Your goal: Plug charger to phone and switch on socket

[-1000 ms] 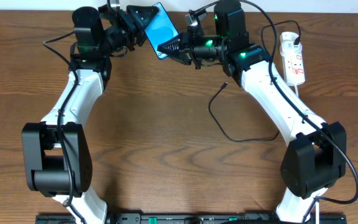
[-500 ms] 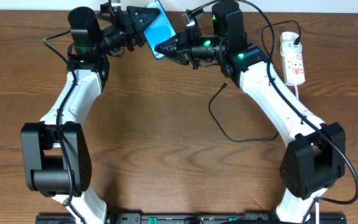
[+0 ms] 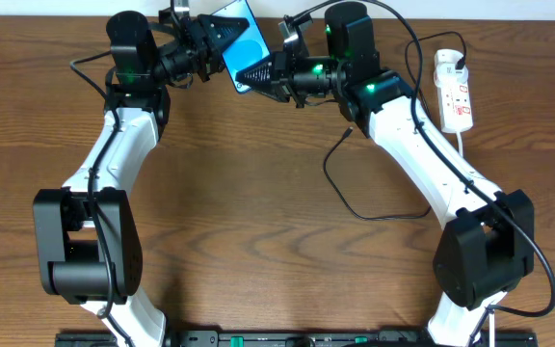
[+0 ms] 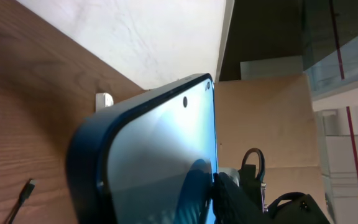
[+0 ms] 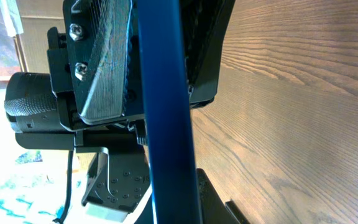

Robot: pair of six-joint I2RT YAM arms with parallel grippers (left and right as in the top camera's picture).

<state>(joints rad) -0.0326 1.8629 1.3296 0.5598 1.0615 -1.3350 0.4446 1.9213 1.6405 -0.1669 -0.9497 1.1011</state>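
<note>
The phone (image 3: pixel 244 39), blue screen tilted up, is held in the air over the table's far edge between both grippers. My left gripper (image 3: pixel 218 34) is closing on its left end and my right gripper (image 3: pixel 258 69) is shut on its lower right edge. In the left wrist view the phone (image 4: pixel 160 149) fills the lower middle of the frame. In the right wrist view it (image 5: pixel 165 112) shows edge-on. The charger (image 3: pixel 374 217) lies in a loop on the table, with its connector tip (image 3: pixel 349 131) free below the right arm. The socket (image 3: pixel 454 92) lies at the far right.
The socket's white cord and the charger's black cable run along the right arm's side. The table's far edge and a white wall lie just behind the phone. Bare brown wood table (image 3: pixel 258 212) spreads between the two arms.
Both grippers have kept the phone nearly in place. The cable and the socket have not moved.
</note>
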